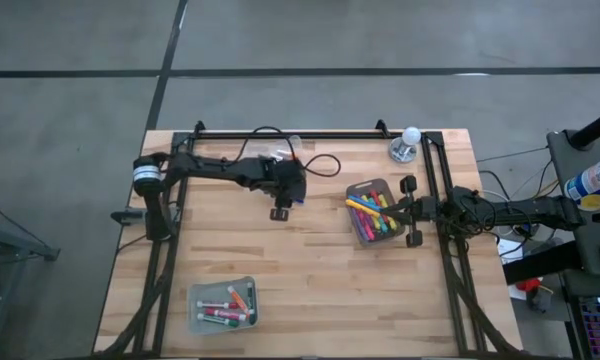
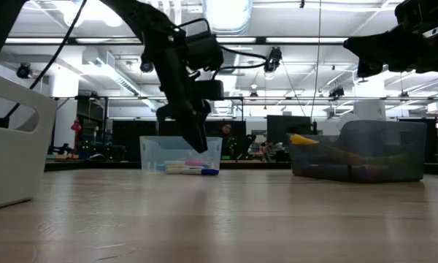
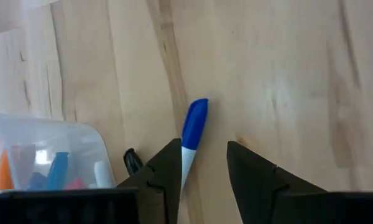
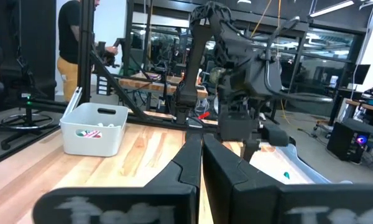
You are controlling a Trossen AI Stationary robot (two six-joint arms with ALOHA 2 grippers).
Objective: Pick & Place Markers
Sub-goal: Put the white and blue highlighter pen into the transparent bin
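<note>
Left gripper (image 1: 282, 212) mid-surface, raised, part open above blue marker (image 3: 193, 127) – seen in left wrist view. Right gripper (image 1: 413, 212) parked beside grey bin (image 1: 357, 188), fingers together. Grey bin full of mixed markers (image 1: 372, 213), count unreadable. White bin (image 1: 194, 296) near front edge: about four markers (image 1: 225, 313). Three bins total. Right wrist view: white bin (image 4: 93, 129), person (image 4: 71, 37) in background.

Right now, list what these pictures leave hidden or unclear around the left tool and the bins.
- Blue marker: left wrist view; its lower end is hidden behind the left tool.
- Clear bin: cut off by the frame edge; its contents blur.
- Grey bin: low view; its tinted wall blurs the markers inside.
- Right tool: its fingers block the table ahead.
</note>
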